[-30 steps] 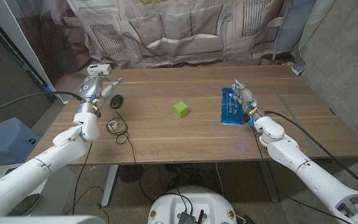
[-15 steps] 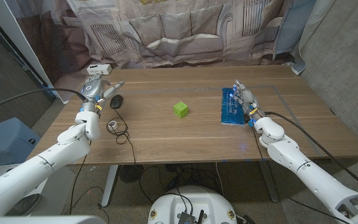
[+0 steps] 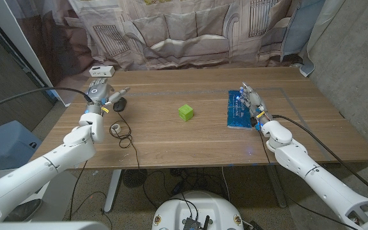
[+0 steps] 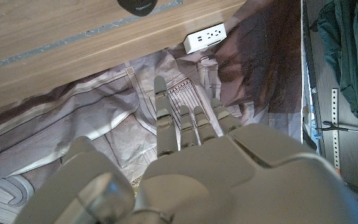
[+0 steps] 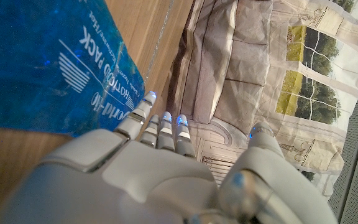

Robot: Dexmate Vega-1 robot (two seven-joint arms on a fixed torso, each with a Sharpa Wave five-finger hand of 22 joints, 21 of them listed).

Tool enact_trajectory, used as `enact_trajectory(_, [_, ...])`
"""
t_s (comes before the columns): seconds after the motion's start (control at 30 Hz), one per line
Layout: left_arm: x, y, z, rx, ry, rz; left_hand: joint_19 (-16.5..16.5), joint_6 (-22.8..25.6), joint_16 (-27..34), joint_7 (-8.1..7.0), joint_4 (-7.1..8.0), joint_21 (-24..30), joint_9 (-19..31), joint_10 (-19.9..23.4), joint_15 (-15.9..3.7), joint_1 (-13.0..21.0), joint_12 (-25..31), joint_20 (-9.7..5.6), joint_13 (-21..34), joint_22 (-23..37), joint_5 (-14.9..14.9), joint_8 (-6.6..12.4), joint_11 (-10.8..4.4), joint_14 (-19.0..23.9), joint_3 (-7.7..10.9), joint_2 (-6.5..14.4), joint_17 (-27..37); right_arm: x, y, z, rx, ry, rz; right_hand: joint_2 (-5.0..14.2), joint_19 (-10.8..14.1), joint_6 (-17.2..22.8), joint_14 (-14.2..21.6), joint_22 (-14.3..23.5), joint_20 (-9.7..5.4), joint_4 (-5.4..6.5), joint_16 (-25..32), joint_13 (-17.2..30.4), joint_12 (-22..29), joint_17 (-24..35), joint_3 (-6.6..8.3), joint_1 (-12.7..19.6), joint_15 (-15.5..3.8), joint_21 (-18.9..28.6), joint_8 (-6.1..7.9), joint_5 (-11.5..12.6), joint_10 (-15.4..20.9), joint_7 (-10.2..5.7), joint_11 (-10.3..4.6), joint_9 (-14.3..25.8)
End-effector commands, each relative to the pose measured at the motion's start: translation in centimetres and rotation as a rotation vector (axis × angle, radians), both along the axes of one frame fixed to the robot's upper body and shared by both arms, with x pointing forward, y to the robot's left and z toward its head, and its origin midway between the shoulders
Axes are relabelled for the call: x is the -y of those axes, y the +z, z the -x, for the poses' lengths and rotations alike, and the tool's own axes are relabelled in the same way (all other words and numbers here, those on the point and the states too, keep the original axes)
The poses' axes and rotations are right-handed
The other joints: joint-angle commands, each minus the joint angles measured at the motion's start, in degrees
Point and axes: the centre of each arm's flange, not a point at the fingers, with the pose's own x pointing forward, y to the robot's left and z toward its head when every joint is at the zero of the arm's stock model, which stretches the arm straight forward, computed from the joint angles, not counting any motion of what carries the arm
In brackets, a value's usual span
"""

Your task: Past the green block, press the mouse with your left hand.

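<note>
The black mouse point(image 3: 120, 101) lies near the worktop's point(image 3: 190, 137) far left edge, well left of the green block point(image 3: 185, 112). The left hand point(image 3: 99, 93) is raised just beside it, fingers apart, nothing held; it should be lowered slowly so a fingertip lands on the mouse's top, not the cable point(image 3: 125, 134) (contact not yet seen). Right hand point(image 3: 250, 99) rests over the blue ice pack point(image 3: 238, 110), fingers extended, gripping nothing. Against a second ago, the left hand has been shifted down and slightly farther back
</note>
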Motion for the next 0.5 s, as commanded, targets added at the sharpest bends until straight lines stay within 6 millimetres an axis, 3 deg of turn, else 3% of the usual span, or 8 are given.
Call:
enact_trajectory(0.03, [0.59, -0.15, -0.48, -0.056, 0.056, -0.058, -0.5, 0.1, 0.2, -1.12, 0.06, -0.3, 0.1, 0.1, -0.57, -0.6, 0.3, -0.52, 0.0, 0.3, 0.4, -0.34, -0.21, -0.1, -0.41, -0.1, 0.3, 0.11, -0.08, 0.13, -0.005, -0.002, 0.004, 0.63, 0.5, 0.7, 0.5, 0.1, 0.11, -0.29, 0.2, 0.1, -0.1, 0.0, -0.16, 0.0, 0.29, 0.0, 0.08, 0.1, 0.5, -0.05, -0.18, 0.1])
enact_trajectory(0.5, [0.86, -0.34, -1.35, -0.099, 0.057, -0.068, -0.7, 0.6, 0.2, -1.8, 0.34, -0.6, 0.1, -0.5, -1.0, -1.2, 0.3, -0.45, -0.1, 0.3, 0.6, -0.7, -0.8, -0.7, -0.85, -0.3, 0.3, 0.28, -0.27, 0.1, -0.01, -0.003, 0.004, 0.67, 0.5, 0.7, 0.6, 0.1, 0.32, -0.31, 0.2, 0.1, -0.1, -0.1, -0.25, 0.0, 0.26, -0.2, 0.03, 0.1, 0.6, -0.07, -0.11, 0.1])
